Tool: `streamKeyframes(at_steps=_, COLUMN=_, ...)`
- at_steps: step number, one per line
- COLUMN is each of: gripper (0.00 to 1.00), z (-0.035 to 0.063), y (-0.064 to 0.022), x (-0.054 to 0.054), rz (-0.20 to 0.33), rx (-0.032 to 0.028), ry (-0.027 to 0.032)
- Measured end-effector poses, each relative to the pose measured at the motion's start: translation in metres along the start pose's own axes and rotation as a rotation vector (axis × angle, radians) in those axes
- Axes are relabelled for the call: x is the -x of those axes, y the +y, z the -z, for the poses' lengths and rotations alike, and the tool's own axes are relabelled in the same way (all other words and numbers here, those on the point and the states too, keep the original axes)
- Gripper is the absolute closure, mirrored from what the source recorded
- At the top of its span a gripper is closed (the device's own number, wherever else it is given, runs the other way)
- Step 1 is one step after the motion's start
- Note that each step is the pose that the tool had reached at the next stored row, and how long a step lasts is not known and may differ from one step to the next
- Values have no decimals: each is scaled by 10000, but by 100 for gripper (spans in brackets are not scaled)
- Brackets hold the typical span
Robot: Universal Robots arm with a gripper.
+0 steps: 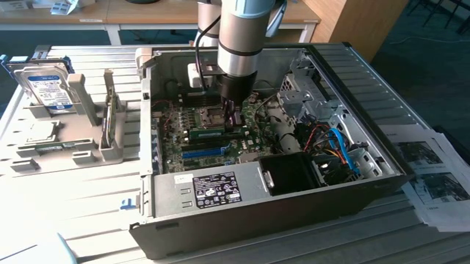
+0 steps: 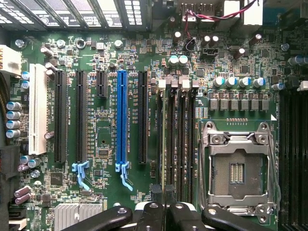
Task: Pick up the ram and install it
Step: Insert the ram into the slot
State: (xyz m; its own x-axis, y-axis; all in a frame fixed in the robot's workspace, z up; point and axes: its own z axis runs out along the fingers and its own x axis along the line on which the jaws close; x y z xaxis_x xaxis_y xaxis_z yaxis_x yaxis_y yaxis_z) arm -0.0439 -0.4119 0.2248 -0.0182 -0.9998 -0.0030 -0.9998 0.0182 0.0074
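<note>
One ram (image 1: 208, 132) stands on edge at the memory slots (image 2: 179, 144) of the motherboard (image 2: 106, 130), inside the open computer case (image 1: 367, 110) on the worktop (image 1: 74, 181). The jaws are closed narrowly on it, covering its end toward the exterior view's right. Seen edge-on in the wrist view, it is hard to separate from the slots.

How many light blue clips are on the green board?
2. One clip sits at the end of a black slot; the other at the end of the blue slot. More could hide behind the end effector.
</note>
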Motion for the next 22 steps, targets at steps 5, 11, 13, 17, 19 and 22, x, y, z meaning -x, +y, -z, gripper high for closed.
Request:
streamKeyframes(at_steps=5, gripper=88, z=6, y=0, x=1, rz=-1, rx=-1, ry=-3)
streamKeyframes(at_steps=11, gripper=88, z=35, y=1, x=0, rz=-1, rx=0, ry=0)
streamKeyframes(at_steps=13, gripper=88, z=47, y=1, x=0, rz=0, rx=0, ry=-1)
streamKeyframes(at_steps=17, gripper=88, z=63, y=1, x=1, rz=-1, rx=-2, ry=-8)
streamKeyframes(at_steps=19, gripper=88, z=65, y=2, x=0, rz=1, rx=-9, ry=-33)
streamKeyframes(at_steps=22, gripper=88, z=64, y=6, x=1, rz=0, rx=-20, ry=-64)
